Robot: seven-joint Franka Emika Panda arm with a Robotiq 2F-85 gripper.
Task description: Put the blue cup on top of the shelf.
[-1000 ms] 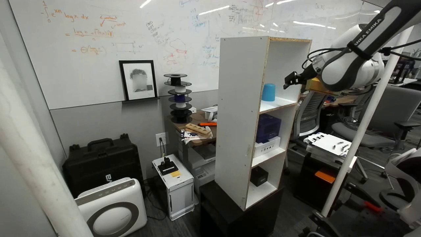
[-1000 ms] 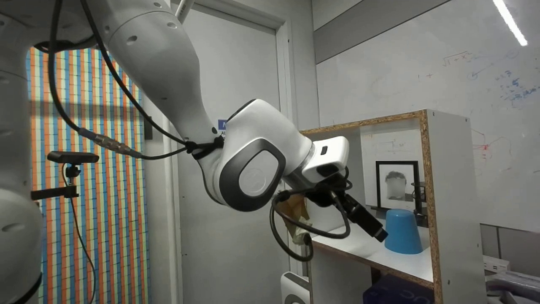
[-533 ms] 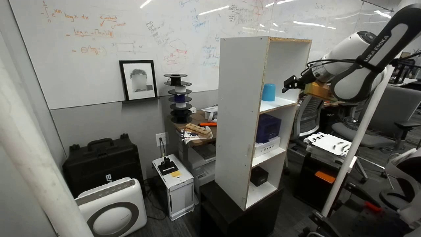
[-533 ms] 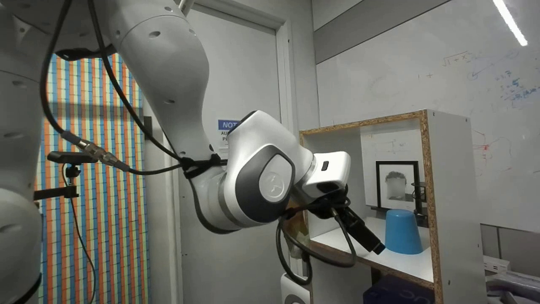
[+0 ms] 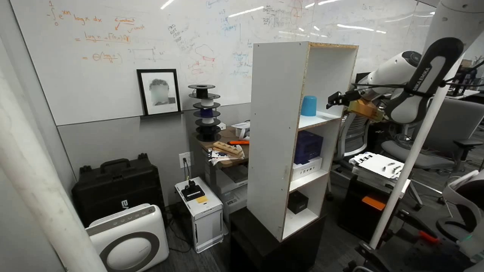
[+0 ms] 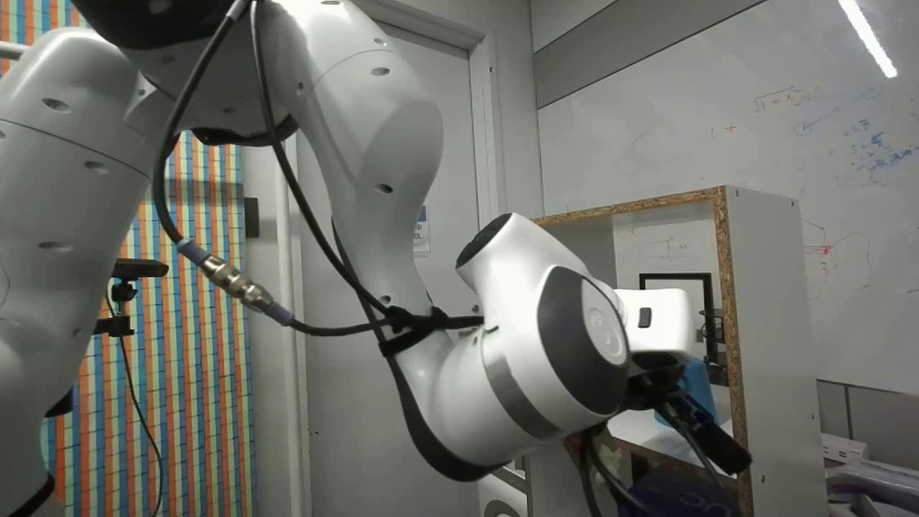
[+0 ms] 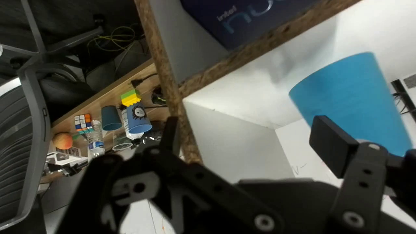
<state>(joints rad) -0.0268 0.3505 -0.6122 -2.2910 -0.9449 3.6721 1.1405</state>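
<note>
The blue cup [image 5: 309, 106] stands upside down on the floor of the top compartment of the white shelf [image 5: 278, 132]. In an exterior view the cup [image 6: 700, 384] is partly hidden behind my gripper [image 6: 736, 459]. My gripper [image 5: 329, 104] is at the open front of that compartment, with a gap to the cup in this view. In the wrist view my gripper [image 7: 252, 143] is wide open with nothing between its fingers. The cup [image 7: 354, 100] is behind the right finger [image 7: 333, 146], and the left finger is over the shelf's chipboard edge [image 7: 175, 107]. The shelf's flat top surface is hardly visible.
The middle compartment holds a dark blue-purple box [image 5: 309, 146] on a white box [image 5: 307, 169]. A black box [image 5: 297, 202] is in the bottom one. A white pole [image 5: 408, 162] stands near the arm. Other cups [image 7: 138, 118] show on a wooden table in the wrist view.
The arm has lowered. In an exterior view the wrist and gripper have moved right and down, and now cover part of the cup. The cup has not moved.
</note>
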